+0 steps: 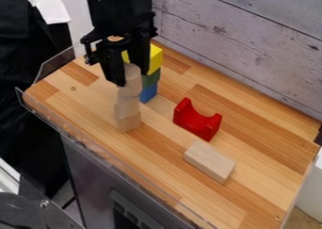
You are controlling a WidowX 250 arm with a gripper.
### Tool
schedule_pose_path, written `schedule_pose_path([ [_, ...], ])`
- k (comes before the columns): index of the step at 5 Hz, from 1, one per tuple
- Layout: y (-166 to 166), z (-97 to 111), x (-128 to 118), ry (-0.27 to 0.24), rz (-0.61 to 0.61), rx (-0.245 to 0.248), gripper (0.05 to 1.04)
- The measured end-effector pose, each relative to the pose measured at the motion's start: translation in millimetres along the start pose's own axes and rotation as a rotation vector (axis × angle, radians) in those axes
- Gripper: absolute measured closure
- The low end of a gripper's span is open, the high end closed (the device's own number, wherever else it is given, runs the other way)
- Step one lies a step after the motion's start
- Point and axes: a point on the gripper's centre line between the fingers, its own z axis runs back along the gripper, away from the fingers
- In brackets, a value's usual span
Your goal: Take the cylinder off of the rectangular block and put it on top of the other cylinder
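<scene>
The black gripper (131, 77) is at the upper left, its fingers closed around the sides of a pale wooden cylinder (131, 87). That cylinder is upright over another pale wooden piece (127, 105), which looks like the other cylinder. Below is a further pale wooden part (129, 123) at the base of the column. Whether the held cylinder touches the piece under it, I cannot tell. At the lower right, the rectangular wooden block (209, 161) lies flat with nothing on top.
A red block with a curved notch (196, 121) stands right of the column. Close behind the gripper is a stack of yellow (155, 59), green (151, 78) and blue (148, 94) blocks. A clear rim (58, 122) edges the wooden tabletop (264, 162); a plank wall rises behind.
</scene>
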Motion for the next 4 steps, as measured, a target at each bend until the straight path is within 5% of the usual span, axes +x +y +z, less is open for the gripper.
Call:
schedule_pose_path([
  [3,1,-6,3,0.017,0.022,0.009,0.507],
  [4,2,-12,4,0.03,0.022,0.03,0.18],
])
